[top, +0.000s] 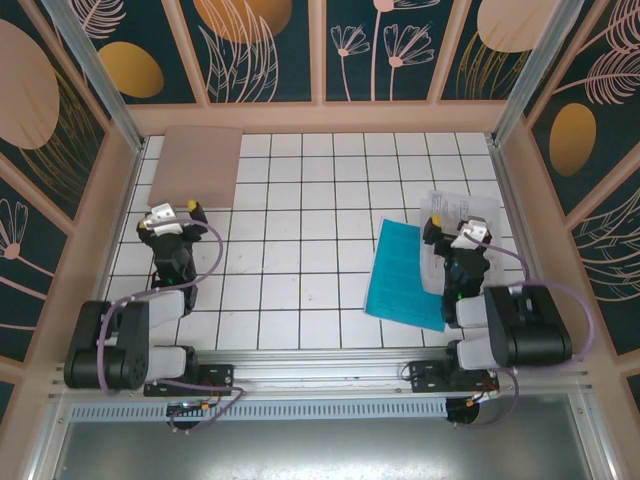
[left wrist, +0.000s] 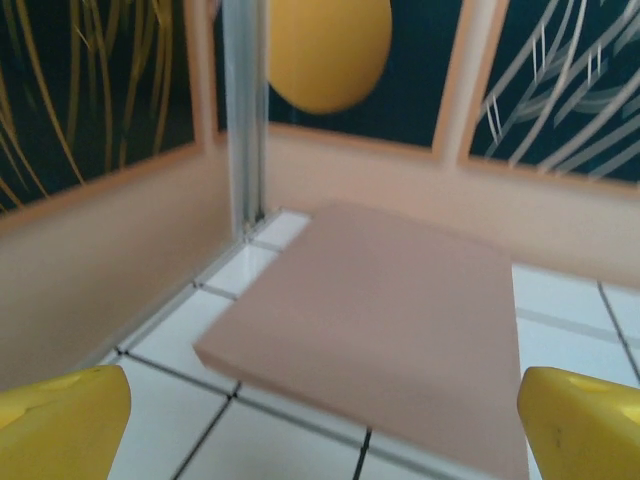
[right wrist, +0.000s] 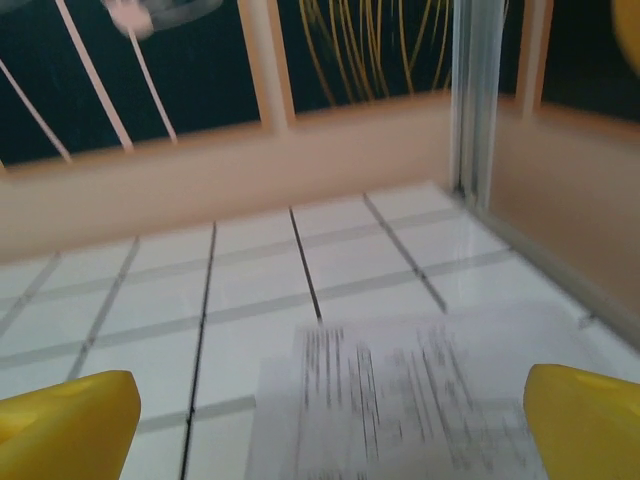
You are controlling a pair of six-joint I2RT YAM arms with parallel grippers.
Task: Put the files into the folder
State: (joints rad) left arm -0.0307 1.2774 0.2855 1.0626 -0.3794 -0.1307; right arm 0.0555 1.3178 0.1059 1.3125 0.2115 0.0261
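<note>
Left end effector (left wrist: 320, 425) spread facing closed folder (left wrist: 385, 320), right end effector (right wrist: 325, 420) spread over printed files (right wrist: 400, 400), teal file (top: 405, 275) alongside.

White gridded tabletop (top: 300, 290); floral wall panels (top: 265, 50) (dark teal, orange motifs).

My overhead view is bright and evenly lit, with only faint, soft shadows on the white surface (top: 300, 200). Both wrist feeds are softer: the printed sheet (right wrist: 400, 400) has smeared, unreadable text, and the yellow fingertips (left wrist: 60, 420) blur at the lower corners.
</note>
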